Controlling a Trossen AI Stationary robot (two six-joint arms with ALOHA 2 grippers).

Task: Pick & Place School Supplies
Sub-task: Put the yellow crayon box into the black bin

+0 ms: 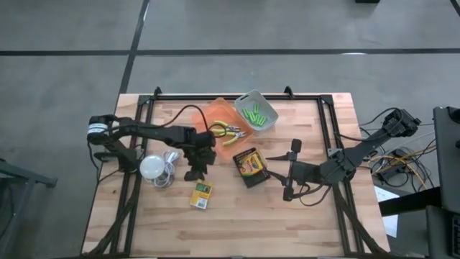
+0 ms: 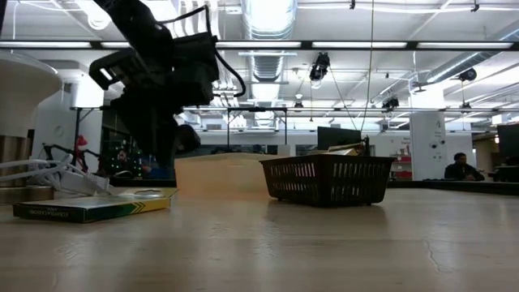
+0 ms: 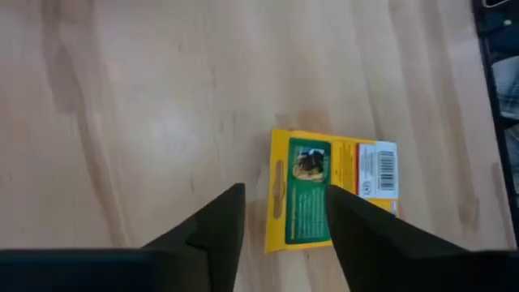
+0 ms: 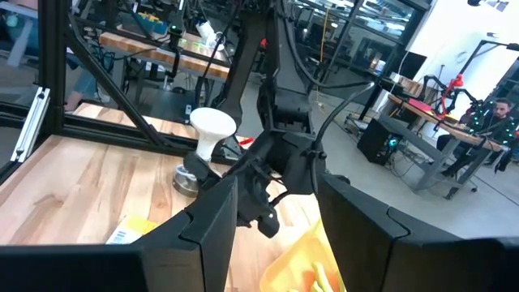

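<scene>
The left gripper [image 3: 280, 223] is spread apart above the small yellow box [image 3: 332, 192] (flat on the wooden table [image 1: 302, 223]). The right gripper [image 1: 290, 171] waits with fingers apart beside the bigger box [image 1: 251, 165].

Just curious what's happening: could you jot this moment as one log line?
left hand: open above small yellow box | right hand: open, waiting beside big box | box: flat on table

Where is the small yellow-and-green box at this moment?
In the high view, the small yellow-and-green box lies on the table's left half, just below the open left gripper.
</scene>
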